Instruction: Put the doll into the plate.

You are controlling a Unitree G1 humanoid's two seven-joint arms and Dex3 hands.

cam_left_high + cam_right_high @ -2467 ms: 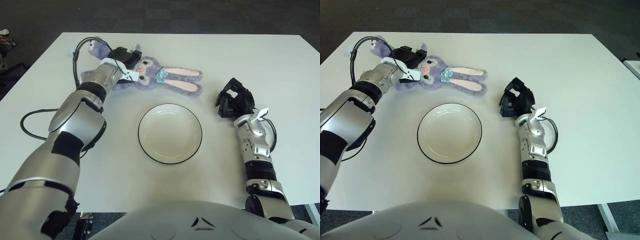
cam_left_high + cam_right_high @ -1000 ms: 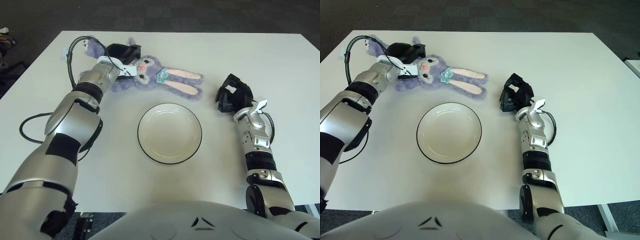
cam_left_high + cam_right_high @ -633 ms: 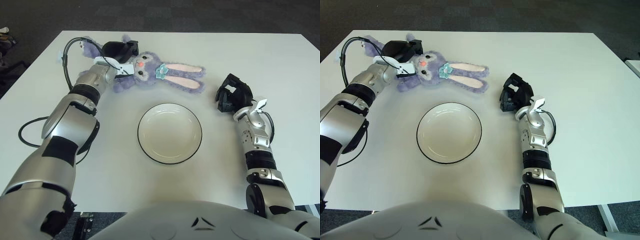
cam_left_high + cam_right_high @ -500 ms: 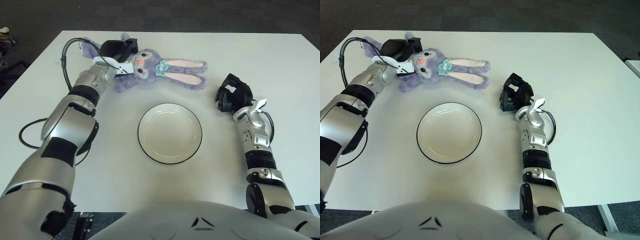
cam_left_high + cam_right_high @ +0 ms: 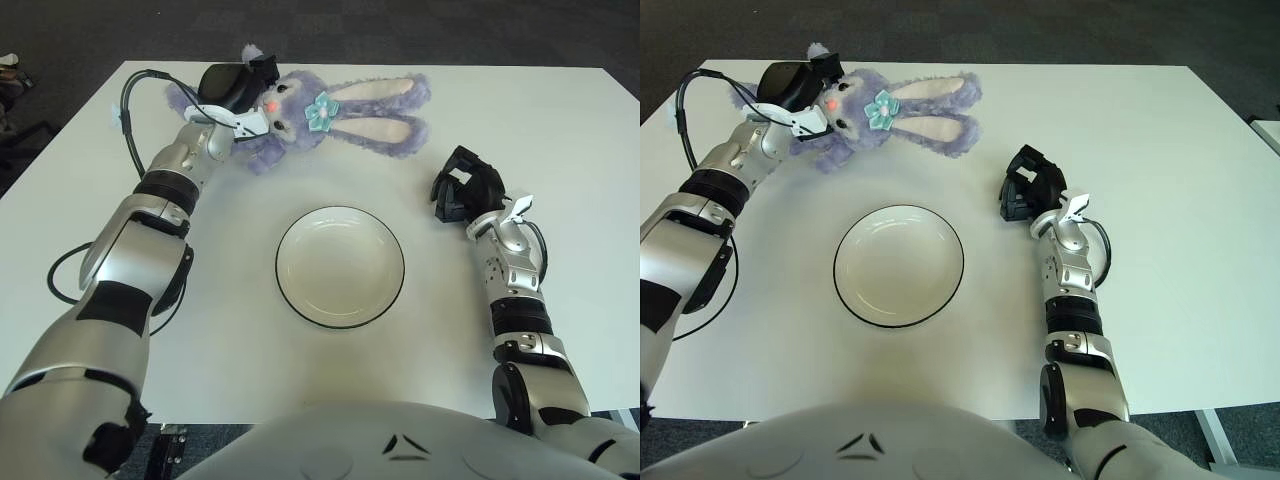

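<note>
A purple plush rabbit doll (image 5: pixel 330 112) with long pink-lined ears and a teal flower hangs above the far part of the white table. My left hand (image 5: pixel 232 88) is shut on the doll's head and body at its left end, holding it lifted. The ears trail to the right. A white plate (image 5: pixel 340 266) with a dark rim sits at the table's middle, nearer to me than the doll. My right hand (image 5: pixel 466 190) shows to the right of the plate, fingers curled, holding nothing.
The white table (image 5: pixel 560 130) spreads wide around the plate. A black cable (image 5: pixel 128 95) loops from my left wrist, and another lies by the table's left edge (image 5: pixel 60 275). Dark floor lies beyond the table.
My left hand has lifted the doll off the table and carried it up and slightly away from me; its ears now swing free. The right hand has barely moved.
</note>
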